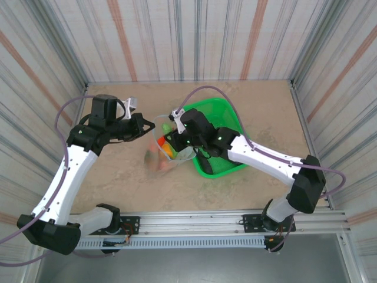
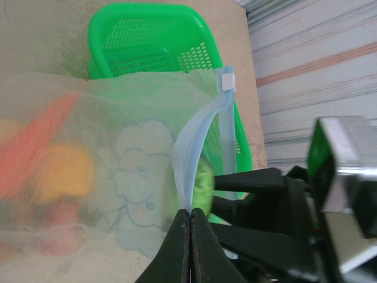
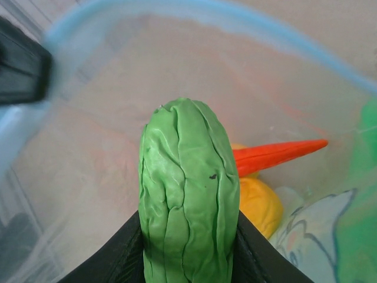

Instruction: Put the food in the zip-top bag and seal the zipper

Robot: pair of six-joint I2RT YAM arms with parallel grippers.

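1. Over the table (image 1: 112, 177), top view: the beige, faintly mottled surface is closed in by corrugated walls (image 1: 194, 35) striped grey and rust. A slotted metal rail (image 1: 194, 227) runs along the near edge. The zip-top bag (image 1: 164, 158) lies mid-table, just left of a green mesh basket (image 1: 227, 112). The left pincer (image 1: 148, 125) and right pincer (image 1: 171, 141) meet at its mouth.
2. Left wrist view: the left pincer (image 2: 190, 236) is pressed together, pinching the light-blue zipper (image 2: 191, 147), which arches up from its tips. The bag (image 2: 118, 135) spreads leftward, holding a blurred carrot (image 2: 35, 141) and an orange fruit (image 2: 65, 171). Behind it the basket (image 2: 153, 41) rests on the table (image 2: 41, 35); a striped wall (image 2: 318, 71) stands at right.
3. Right wrist view: the right pincer (image 3: 188, 253), partly spread, grips a wrinkled green cucumber (image 3: 188, 188) between black fingers (image 3: 118, 256). The zipper (image 3: 177, 9) frames it as a blue rim. Beyond it, the carrot (image 3: 277, 154) and a yellow fruit (image 3: 259, 203) lie inside the bag.
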